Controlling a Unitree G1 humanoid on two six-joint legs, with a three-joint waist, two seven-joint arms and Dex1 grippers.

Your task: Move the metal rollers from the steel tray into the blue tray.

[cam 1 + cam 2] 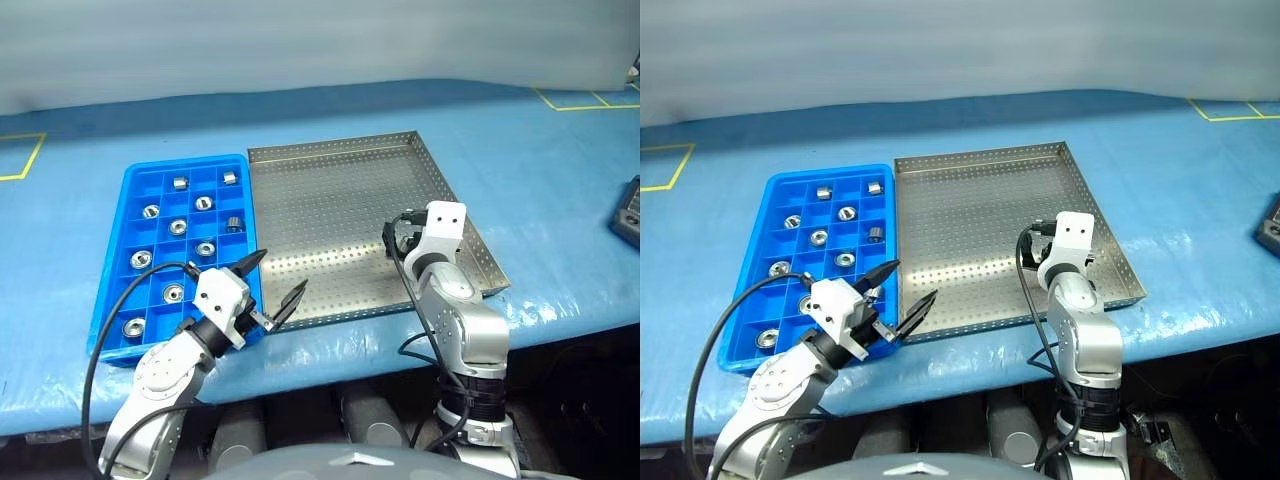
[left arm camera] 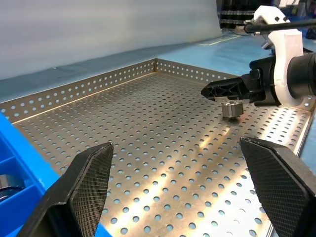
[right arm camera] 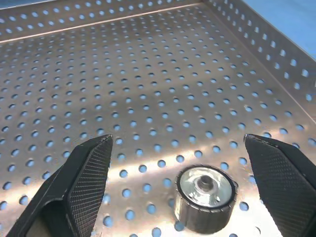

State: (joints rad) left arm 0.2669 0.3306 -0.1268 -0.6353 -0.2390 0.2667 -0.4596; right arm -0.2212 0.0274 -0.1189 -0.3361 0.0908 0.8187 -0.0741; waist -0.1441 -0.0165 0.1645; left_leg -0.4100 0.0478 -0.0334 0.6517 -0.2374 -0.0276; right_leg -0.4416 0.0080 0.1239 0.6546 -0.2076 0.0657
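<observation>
Roller (image 3: pixel 205 197) lies on the steel tray (image 1: pixel 330 200) between the right gripper's (image 3: pixel 182 182) open fingers; left gripper (image 1: pixel 272 285) hovers open at the tray's near edge.

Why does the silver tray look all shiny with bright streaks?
In the left wrist view, light glares in streaks off the steel tray floor near the roller. In the right wrist view, a bright patch gleams around the roller, and its top shines.
</observation>
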